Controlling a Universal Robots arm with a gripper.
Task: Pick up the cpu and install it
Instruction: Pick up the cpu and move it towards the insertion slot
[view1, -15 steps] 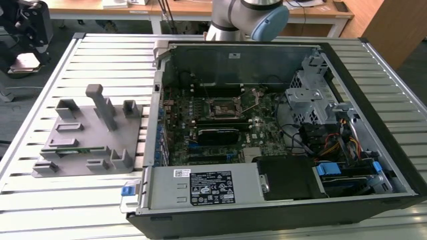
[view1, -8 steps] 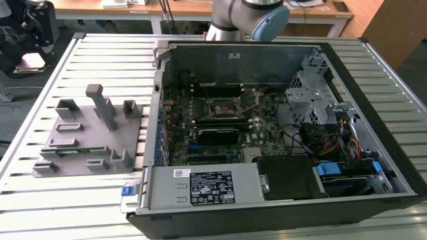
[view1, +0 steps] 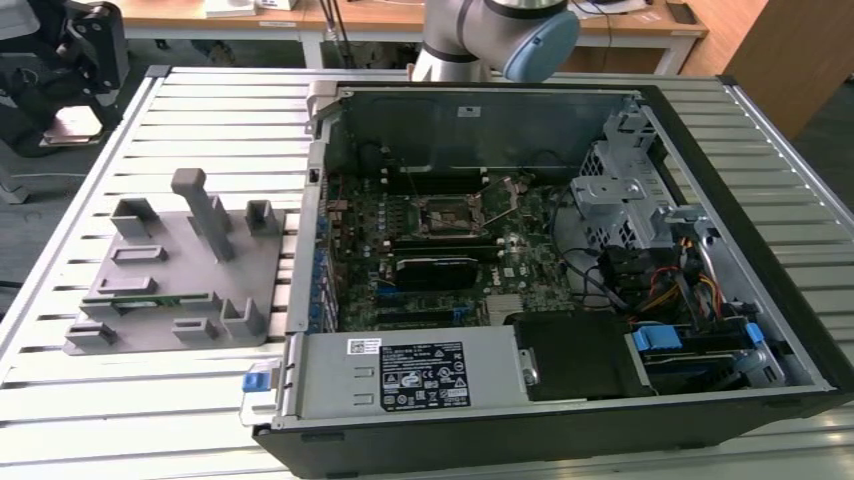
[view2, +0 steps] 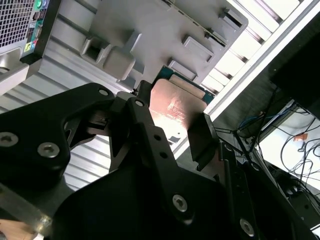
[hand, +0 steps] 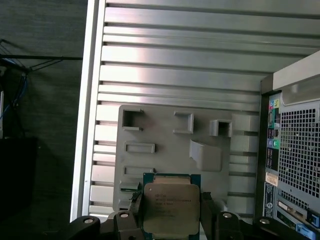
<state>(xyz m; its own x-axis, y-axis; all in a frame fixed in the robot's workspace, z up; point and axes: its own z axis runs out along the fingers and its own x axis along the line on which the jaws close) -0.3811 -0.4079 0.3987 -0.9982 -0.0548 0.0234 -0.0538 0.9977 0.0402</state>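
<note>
My claw (view2: 175, 114) is closed on the cpu (hand: 170, 206), fingers (view2: 144, 122) clamping two opposite edges, the chip apparently held clear above the grey fixture tray (hand: 165, 150) on the slatted surface (hand: 175, 65), beside the computer case (hand: 295, 150).

Reach from above to the socket (view1: 450, 213) is free, hemmed by case wall (view1: 315, 200) on the exterior view's left, drive cage (view1: 627, 185) and cables (view1: 661, 285) on its right, black card (view1: 434, 270) just beside. On the fixture (view1: 147, 300), posts (view1: 203, 210) stick up; tabletop (view1: 120, 400) around lies flat. Jaws clamping the cpu (hand: 170, 210) hang above them, free air between.
</note>
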